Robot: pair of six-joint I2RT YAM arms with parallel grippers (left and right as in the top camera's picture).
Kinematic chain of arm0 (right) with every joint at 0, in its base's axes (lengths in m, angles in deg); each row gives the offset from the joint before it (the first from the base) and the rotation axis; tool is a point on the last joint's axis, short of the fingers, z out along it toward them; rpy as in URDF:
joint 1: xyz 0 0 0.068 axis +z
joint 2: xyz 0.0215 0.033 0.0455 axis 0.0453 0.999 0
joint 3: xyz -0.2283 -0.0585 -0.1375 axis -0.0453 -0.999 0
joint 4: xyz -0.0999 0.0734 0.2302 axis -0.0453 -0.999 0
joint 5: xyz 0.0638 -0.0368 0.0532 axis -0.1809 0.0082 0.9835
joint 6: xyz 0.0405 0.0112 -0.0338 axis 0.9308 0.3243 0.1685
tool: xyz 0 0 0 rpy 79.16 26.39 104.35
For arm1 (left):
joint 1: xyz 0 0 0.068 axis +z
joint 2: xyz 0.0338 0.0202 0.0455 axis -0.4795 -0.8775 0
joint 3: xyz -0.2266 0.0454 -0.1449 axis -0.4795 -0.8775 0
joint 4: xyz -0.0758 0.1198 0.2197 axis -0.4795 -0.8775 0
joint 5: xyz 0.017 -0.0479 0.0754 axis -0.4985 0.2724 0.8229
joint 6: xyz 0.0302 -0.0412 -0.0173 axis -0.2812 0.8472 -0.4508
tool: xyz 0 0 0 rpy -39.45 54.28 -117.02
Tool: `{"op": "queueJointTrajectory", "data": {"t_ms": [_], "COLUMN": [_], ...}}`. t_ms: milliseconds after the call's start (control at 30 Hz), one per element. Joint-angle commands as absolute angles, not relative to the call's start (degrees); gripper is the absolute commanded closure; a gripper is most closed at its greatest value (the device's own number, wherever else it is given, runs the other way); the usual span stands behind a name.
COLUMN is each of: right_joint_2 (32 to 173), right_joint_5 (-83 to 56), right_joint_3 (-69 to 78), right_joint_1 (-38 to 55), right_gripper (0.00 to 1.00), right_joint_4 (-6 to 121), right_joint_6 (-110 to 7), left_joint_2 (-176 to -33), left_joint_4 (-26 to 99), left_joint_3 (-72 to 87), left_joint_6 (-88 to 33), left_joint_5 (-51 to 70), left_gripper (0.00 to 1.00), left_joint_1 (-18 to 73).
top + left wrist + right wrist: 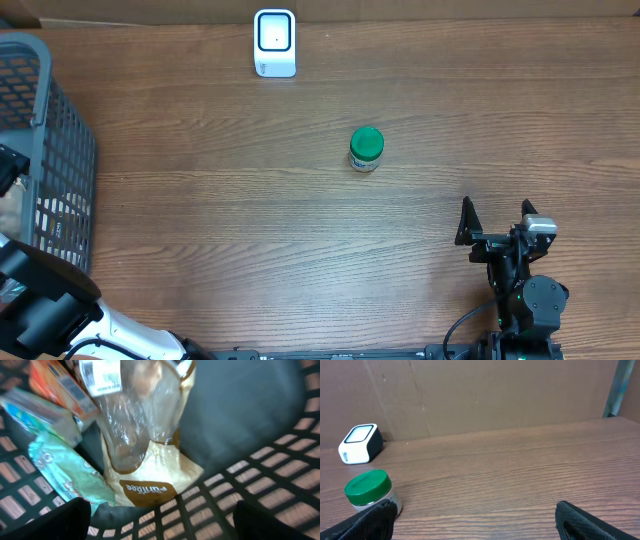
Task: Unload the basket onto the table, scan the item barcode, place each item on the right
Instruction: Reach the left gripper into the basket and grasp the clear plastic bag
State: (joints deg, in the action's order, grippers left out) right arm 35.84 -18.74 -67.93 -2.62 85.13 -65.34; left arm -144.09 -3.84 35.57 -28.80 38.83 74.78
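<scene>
- Right gripper (497,222): near the bench's front edge, toward the right corner; jaws wide, holding nothing.
- Left gripper (160,512): pointing down into the grey basket (60,170) at the bench's left edge; jaws wide and empty, above a clear-and-tan bag (145,455), a teal packet (65,467) and an orange box (52,381).
- Green-lidded jar (366,148): upright, mid-bench, well apart from both grippers.
- White scanner (275,43): at the bench's far edge, beyond the jar.

The scanner (275,43) is sitting upper-middle on the desk (220,220), the jar (366,148) is standing right of centre, and the basket (60,150) is holding packets (145,475) at far left.
</scene>
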Motion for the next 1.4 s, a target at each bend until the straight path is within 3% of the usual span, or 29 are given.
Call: {"op": "queueJointTrajectory", "data": {"t_ms": [0,1167,1267,1367], "right_joint_2": [35.5,35.5,35.5,35.5], "right_joint_5": [-18.9,-18.9,-18.9,-18.9], "right_joint_3": [-68.5,-68.5,-68.5,-68.5], "right_joint_1": [-2.8,-2.8,-2.8,-2.8], "right_gripper": [0.0,0.0,0.0,0.0], "right_joint_4": [85.3,85.3,85.3,85.3], "right_joint_6": [-65.4,-65.4,-65.4,-65.4], "left_joint_2": [-143.7,-143.7,-143.7,-143.7], "left_joint_4": [-1.8,19.7,20.1,21.5], "left_joint_3": [32.0,10.6,8.8,7.7], "left_joint_6": [-27.9,-29.9,-31.2,-31.0], "left_joint_5": [39.4,39.6,41.2,41.5], "left_gripper": [0.04,0.0,0.04,0.19], "left_joint_1": [75.4,75.1,75.2,75.1]}}
